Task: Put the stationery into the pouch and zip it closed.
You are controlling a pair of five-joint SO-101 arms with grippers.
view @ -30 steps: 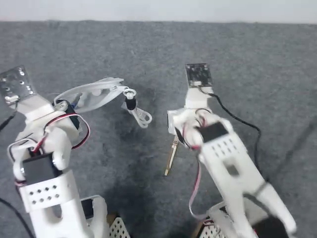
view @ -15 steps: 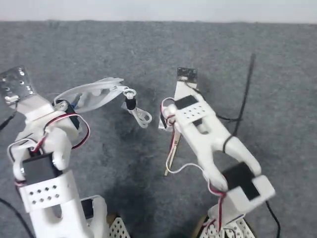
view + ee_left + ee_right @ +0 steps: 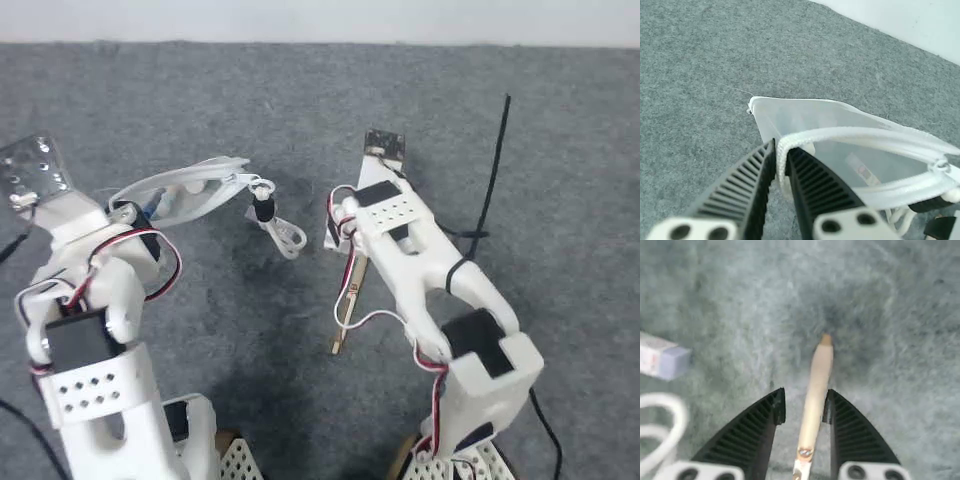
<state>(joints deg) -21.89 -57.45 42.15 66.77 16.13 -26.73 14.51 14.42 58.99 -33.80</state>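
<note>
Pouch [image 3: 195,190] is on the left side of the grey mat [image 3: 560,110], mouth gaping open toward the middle of the table. My left gripper [image 3: 781,152] is clenched on the white zipper edge at one end of the mouth, so the rim sits pinched between the two black ribbed fingers [image 3: 747,175]. The pouch is see-through, and in the left wrist view I can make out something small lying inside, too blurry to name. A white cord loop [image 3: 288,236] with a black toggle trails off the pouch's open end.

Pencil [image 3: 816,382] lies flat on the mat near the middle, well apart from the pouch. My right gripper [image 3: 803,405] is down over it, jaws parted on either side, with a sliver of mat showing on one side, so not gripping. An eraser [image 3: 662,361] sits just off to the side.
</note>
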